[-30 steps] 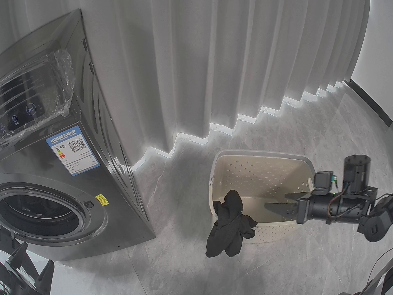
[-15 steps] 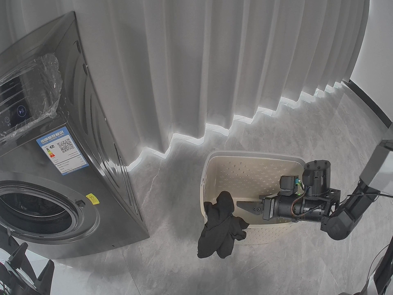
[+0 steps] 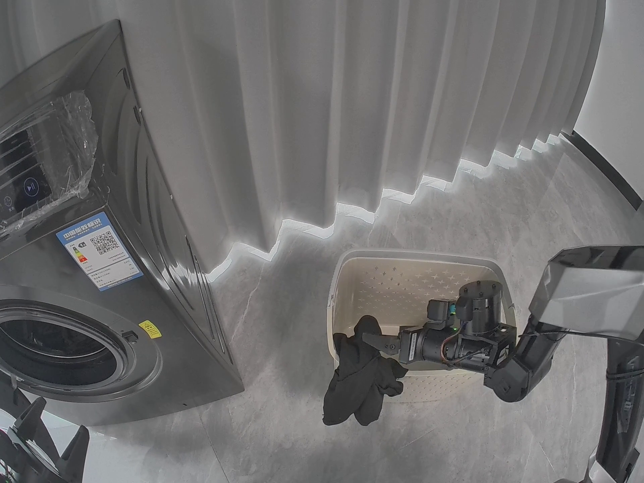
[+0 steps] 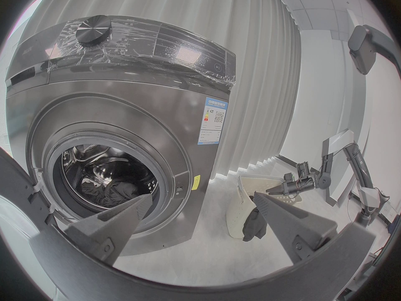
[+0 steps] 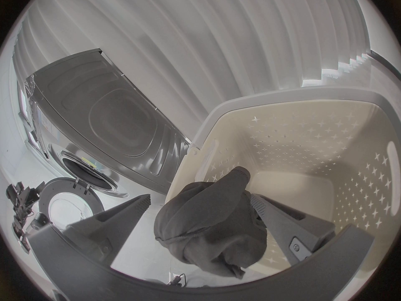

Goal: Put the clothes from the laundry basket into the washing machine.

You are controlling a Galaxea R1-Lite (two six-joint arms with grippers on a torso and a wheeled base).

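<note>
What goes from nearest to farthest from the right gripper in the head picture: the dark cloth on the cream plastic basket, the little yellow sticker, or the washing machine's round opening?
From the right gripper:
1. Dark cloth, right at its tips, draped over the cream basket rim.
2. Small yellow sticker, off to the left on the grey washing machine front.
3. Round opening, farther left still.

washing machine [image 3: 134, 316], left: silver-grey, blue-and-white label [image 3: 98, 251], yellow sticker [image 3: 150, 329] | laundry basket [image 3: 416, 257], lower centre: cream, star-shaped holes | garment [image 3: 362, 380], lower centre: black | curtain [image 3: 376, 82], top: white | floor [image 3: 282, 316]: grey, marbled
</note>
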